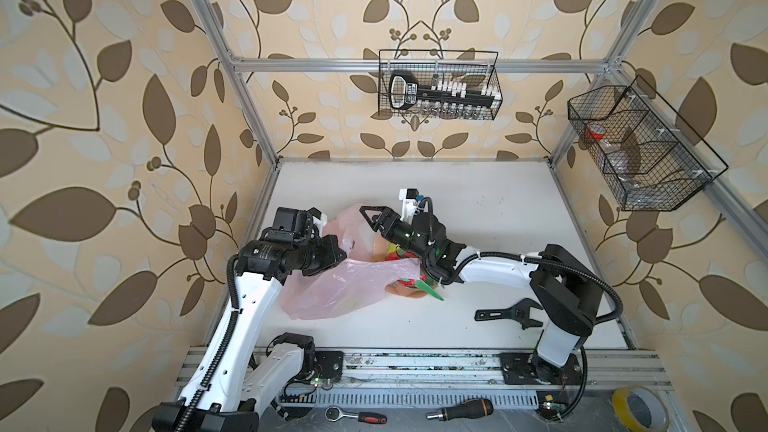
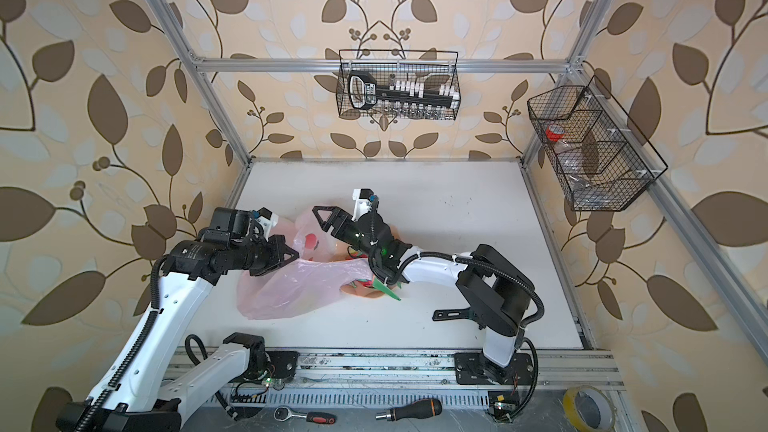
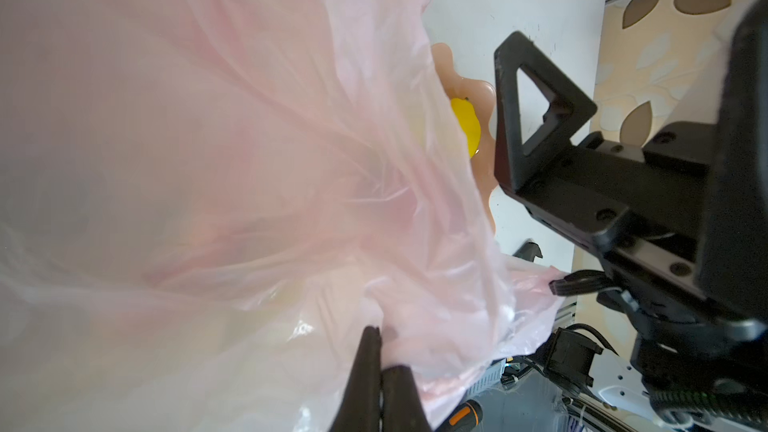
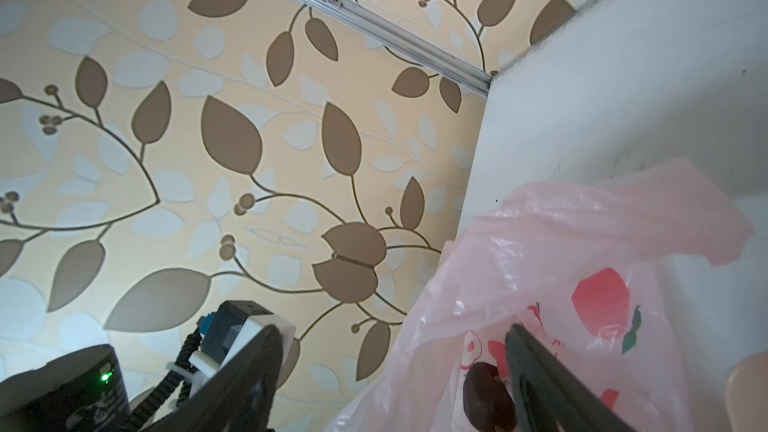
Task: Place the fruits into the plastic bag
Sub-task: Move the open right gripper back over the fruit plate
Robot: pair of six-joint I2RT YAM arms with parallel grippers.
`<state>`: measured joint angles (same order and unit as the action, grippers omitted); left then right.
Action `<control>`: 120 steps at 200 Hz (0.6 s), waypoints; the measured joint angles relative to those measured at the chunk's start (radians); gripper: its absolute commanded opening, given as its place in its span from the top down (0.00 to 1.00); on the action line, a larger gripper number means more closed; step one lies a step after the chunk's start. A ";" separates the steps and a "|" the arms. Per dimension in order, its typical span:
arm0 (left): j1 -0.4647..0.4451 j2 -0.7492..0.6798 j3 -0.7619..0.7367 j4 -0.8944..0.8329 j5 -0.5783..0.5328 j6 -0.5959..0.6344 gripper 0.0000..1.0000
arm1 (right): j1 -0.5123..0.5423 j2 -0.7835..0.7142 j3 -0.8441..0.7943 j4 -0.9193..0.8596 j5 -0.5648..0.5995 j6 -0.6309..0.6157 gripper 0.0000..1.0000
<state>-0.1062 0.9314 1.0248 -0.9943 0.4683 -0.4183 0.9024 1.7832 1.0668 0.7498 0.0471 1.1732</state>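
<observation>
Film of a thin, translucent pale pink plastic bag (image 1: 332,290) spreads over the left part of the white table (image 1: 498,209), its left fold close to the table's left edge. The left gripper (image 3: 379,336) is pinched flat on a gather of the bag's rim and holds that part up off the table. A dark purple ball (image 4: 486,392) shows at the film, just beside one finger of the right gripper (image 1: 374,218). Whether it lies inside the bag or behind it cannot be told. The film there carries a red and green print. The right gripper's jaws stand wide apart with nothing between them, above the bag's far side.

Touching the bag's right side, partly under the film, sits a peach-pink scalloped bowl (image 3: 484,91). It holds a yellow fruit (image 3: 467,126). A pink-red dragon fruit (image 1: 428,288) lies at its front rim, green scales poking out over the table.

On the back wall, a black rear wire basket (image 1: 436,51) holds a black socket rail (image 1: 440,93). A black adjustable wrench (image 1: 509,312) lies near the right arm's base. On the right frame, a black side wire basket (image 1: 665,195) holds a red roll (image 2: 554,131).

Behind the arms the table is bare to the back wall, and so is its right half apart from the wrench.
</observation>
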 measured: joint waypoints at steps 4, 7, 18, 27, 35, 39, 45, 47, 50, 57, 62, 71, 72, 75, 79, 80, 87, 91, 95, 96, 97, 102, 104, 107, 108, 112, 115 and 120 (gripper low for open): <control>0.000 -0.001 0.000 0.000 0.001 0.000 1.00 | -0.002 0.000 0.000 0.005 0.002 -0.001 0.15; 0.000 -0.002 0.000 0.000 0.001 0.000 1.00 | -0.003 0.000 0.000 0.009 0.004 -0.002 0.15; 0.000 -0.005 0.000 0.000 0.003 0.000 1.00 | -0.008 0.000 0.001 0.023 0.009 -0.006 0.15; 0.000 -0.008 0.000 0.000 0.004 0.000 1.00 | -0.009 0.002 0.002 0.034 0.013 -0.008 0.15; 0.000 -0.010 0.000 0.000 0.004 0.000 1.00 | -0.011 0.007 0.010 0.047 0.017 -0.011 0.15; 0.000 -0.011 0.000 0.000 0.004 0.000 1.00 | -0.011 0.013 0.016 0.053 0.017 -0.011 0.15; 0.000 -0.013 0.000 0.000 0.004 0.000 1.00 | -0.011 0.020 0.023 0.064 0.018 -0.011 0.15; 0.000 -0.013 0.000 0.000 0.004 0.000 1.00 | -0.011 0.023 0.026 0.067 0.020 -0.011 0.15; 0.000 -0.013 0.000 -0.001 0.004 0.000 1.00 | -0.011 0.028 0.031 0.074 0.021 -0.011 0.15; 0.000 -0.015 0.000 -0.002 0.004 0.001 1.00 | -0.011 0.039 0.040 0.087 0.022 -0.011 0.15; 0.000 -0.017 0.000 -0.002 0.004 0.002 1.00 | -0.011 0.046 0.047 0.094 0.023 -0.011 0.15; 0.000 -0.021 0.000 -0.005 0.004 0.004 1.00 | -0.011 0.060 0.059 0.105 0.024 -0.011 0.15; 0.000 -0.022 0.000 -0.005 0.004 0.004 1.00 | -0.011 0.061 0.060 0.106 0.024 -0.011 0.15; 0.000 -0.023 0.000 -0.005 0.004 0.005 1.00 | -0.012 0.065 0.064 0.108 0.024 -0.011 0.15; 0.000 -0.026 0.000 -0.005 0.004 0.006 1.00 | -0.013 0.071 0.071 0.108 0.024 -0.011 0.15; 0.000 -0.026 0.000 -0.005 0.004 0.007 1.00 | -0.013 0.071 0.072 0.108 0.024 -0.011 0.15; 0.000 -0.031 0.000 -0.006 0.004 0.008 1.00 | -0.014 0.080 0.084 0.109 0.024 -0.011 0.15; 0.000 -0.034 0.000 -0.006 0.004 0.008 1.00 | -0.014 0.085 0.093 0.109 0.024 -0.011 0.15; 0.000 -0.036 0.000 -0.006 0.004 0.009 1.00 | -0.015 0.090 0.101 0.109 0.024 -0.012 0.14; 0.000 -0.037 0.000 -0.006 0.004 0.009 1.00 | -0.015 0.090 0.103 0.110 0.024 -0.012 0.15; 0.000 -0.038 0.000 -0.007 0.004 0.010 1.00 | -0.016 0.092 0.106 0.111 0.024 -0.012 0.14; 0.000 -0.041 -0.001 -0.006 0.004 0.011 1.00 | -0.017 0.096 0.115 0.112 0.024 -0.014 0.14; 0.000 -0.043 -0.002 -0.006 0.005 0.011 1.00 | -0.017 0.098 0.119 0.114 0.024 -0.014 0.14; 0.000 -0.046 -0.003 -0.006 0.005 0.011 1.00 | -0.018 0.100 0.124 0.115 0.024 -0.015 0.14; 0.000 -0.046 -0.004 -0.006 0.005 0.011 1.00 | -0.018 0.100 0.126 0.116 0.024 -0.015 0.14; 0.000 -0.050 -0.007 -0.005 0.005 0.011 1.00 | -0.018 0.103 0.132 0.118 0.024 -0.015 0.14; 0.000 -0.053 -0.010 -0.005 0.006 0.011 1.00 | -0.018 0.105 0.137 0.120 0.024 -0.016 0.14; 0.000 -0.057 -0.016 -0.006 0.007 0.011 1.00 | -0.018 0.110 0.147 0.124 0.024 -0.015 0.14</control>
<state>-0.1062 0.8745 1.0088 -1.0000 0.4751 -0.4072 0.8841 1.8931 1.2140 0.8742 0.0715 1.1584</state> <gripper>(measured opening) 0.055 0.855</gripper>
